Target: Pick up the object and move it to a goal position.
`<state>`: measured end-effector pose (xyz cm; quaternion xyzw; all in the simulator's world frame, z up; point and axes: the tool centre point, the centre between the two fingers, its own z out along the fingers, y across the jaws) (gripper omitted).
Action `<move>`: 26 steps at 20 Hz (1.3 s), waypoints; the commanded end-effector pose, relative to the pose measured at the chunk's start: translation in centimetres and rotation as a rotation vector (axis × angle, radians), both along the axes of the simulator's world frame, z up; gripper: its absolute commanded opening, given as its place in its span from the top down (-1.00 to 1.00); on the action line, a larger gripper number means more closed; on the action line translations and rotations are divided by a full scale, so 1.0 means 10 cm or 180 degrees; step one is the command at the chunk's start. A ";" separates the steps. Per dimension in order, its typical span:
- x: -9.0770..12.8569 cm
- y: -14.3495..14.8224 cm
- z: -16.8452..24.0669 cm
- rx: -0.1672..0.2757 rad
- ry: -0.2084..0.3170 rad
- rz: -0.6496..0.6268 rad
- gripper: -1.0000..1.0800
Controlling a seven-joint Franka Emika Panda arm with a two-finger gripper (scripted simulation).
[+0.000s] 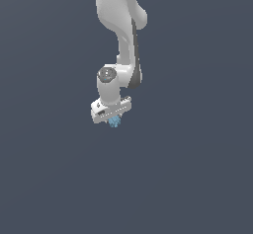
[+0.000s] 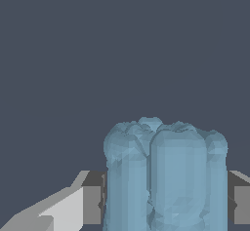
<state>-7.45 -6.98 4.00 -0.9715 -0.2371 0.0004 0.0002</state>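
The object is a small light-blue lumpy chunk showing just under the white hand of the arm in the exterior view. In the wrist view the object fills the space between the two fingers, whose dark pads press against its sides. My gripper is shut on it. In the exterior view my gripper hangs from the white arm near the picture's middle, and its fingers are mostly hidden by the hand and the chunk.
A plain dark grey-blue surface spreads all around the arm. No other objects, containers or edges show in either view.
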 end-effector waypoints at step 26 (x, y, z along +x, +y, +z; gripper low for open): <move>0.21 0.17 0.68 -0.0002 -0.0005 -0.0002 1.00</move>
